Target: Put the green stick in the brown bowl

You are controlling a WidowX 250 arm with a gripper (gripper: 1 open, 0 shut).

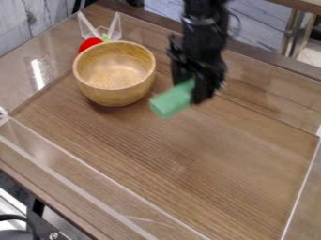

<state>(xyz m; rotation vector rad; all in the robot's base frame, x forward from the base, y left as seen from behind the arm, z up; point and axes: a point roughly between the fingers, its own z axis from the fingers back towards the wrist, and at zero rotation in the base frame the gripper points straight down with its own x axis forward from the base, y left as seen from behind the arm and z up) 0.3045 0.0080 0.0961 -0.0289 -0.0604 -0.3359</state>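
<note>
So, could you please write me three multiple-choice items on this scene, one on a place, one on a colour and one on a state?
1. Where is the green stick?
A. In the claw, off the table
B. Inside the brown bowl
C. Flat on the table

2. What colour is the object behind the bowl?
A. Blue
B. Red
C. Black

3. What state is the bowl in?
A. Tipped over
B. Holding the stick
C. Upright and empty

Answers: 1 A, the stick hangs from the claw right of the bowl. 2 B, red shows behind the rim. 3 C, only bare wood shows inside.
</note>
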